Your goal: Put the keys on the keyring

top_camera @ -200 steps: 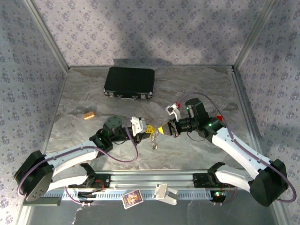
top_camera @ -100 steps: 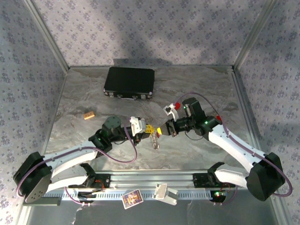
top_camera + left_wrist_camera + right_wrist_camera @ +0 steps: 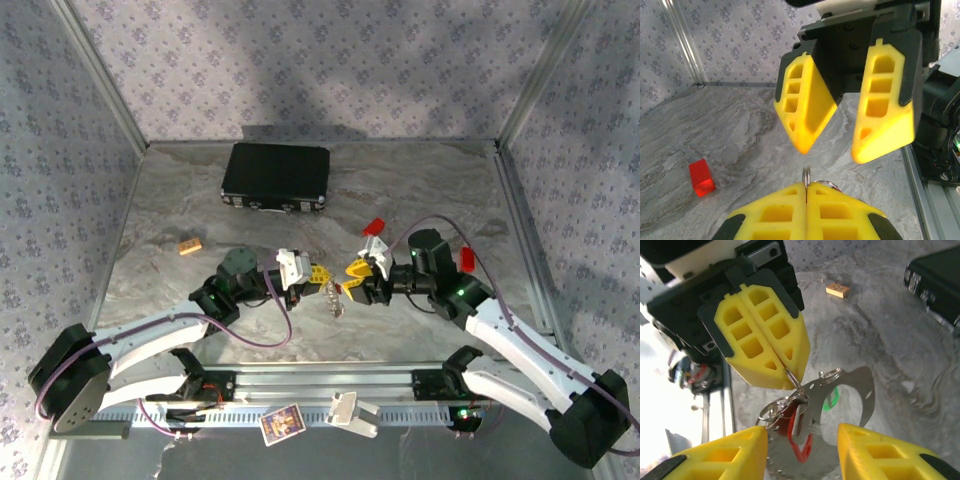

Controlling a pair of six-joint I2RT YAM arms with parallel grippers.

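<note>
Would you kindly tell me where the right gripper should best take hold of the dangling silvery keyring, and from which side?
Probably the flat, curved silvery band of the keyring, approached from the right arm's side, opposite the left gripper, which is shut on the thin top ring. The band hangs free, so the open right gripper could pinch its flat faces.

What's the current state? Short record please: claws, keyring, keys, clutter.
left claw: shut, pinching a thin ring of the keyring
right claw: open, facing the left claw, holding nothing
keyring: hanging below the left claw
red key: dangling among the rings
green key: glimpsed through the band's opening; attachment unclear
black case: closed, far side of table
</note>
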